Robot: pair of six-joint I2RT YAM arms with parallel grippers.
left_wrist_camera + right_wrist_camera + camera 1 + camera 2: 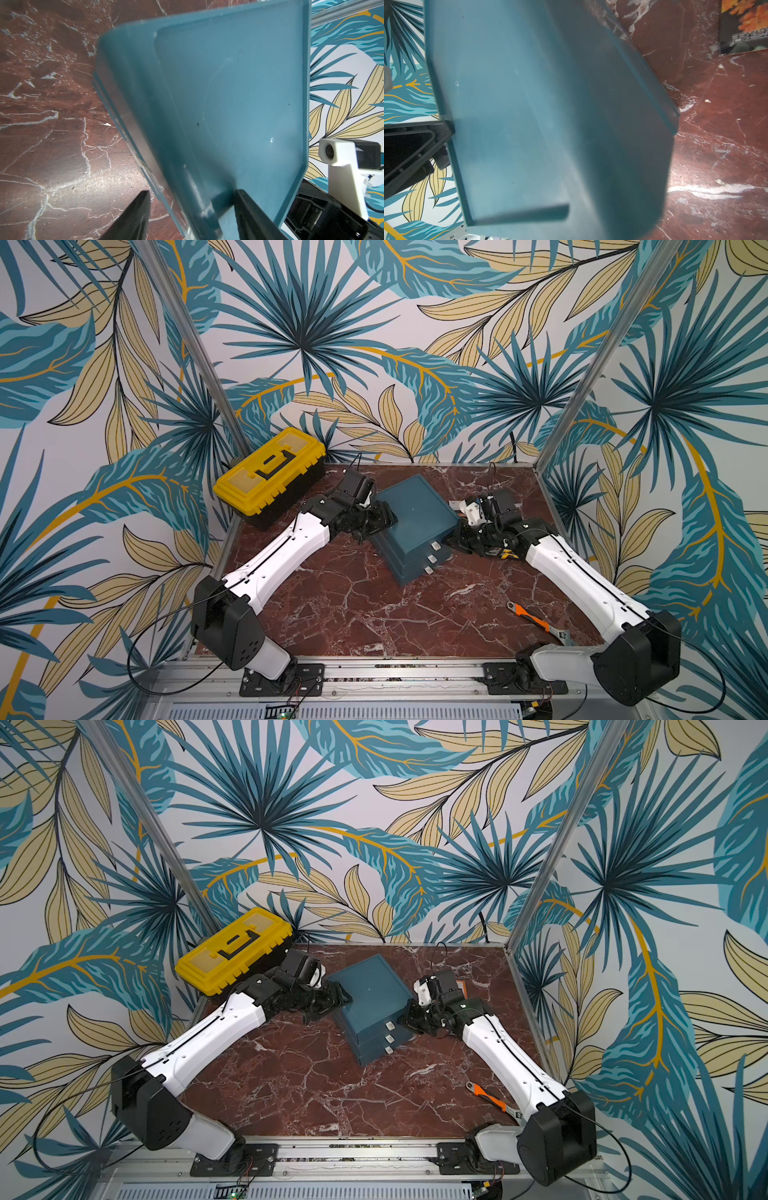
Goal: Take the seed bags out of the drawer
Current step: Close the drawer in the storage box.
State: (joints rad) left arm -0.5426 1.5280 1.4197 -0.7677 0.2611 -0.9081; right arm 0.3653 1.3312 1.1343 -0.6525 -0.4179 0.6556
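A teal drawer unit (415,518) (370,990) stands skewed mid-table, and the three drawers with white handles (432,558) look closed. My left gripper (384,518) (192,192) is open astride the unit's upper left edge. One finger (247,209) lies on the top and the other finger (137,214) hangs beside the wall with a gap. My right gripper (453,539) presses at the unit's right side and is shut; its fingers do not show in the right wrist view. One seed bag (743,27) (462,988) with orange flowers lies on the table right of the unit. The drawers' insides are hidden.
A yellow toolbox (270,472) sits at the back left corner, close to my left wrist. An orange-handled wrench (536,620) lies at the front right by the right arm's base. Metal frame posts (582,377) and patterned walls bound the marble table (353,614).
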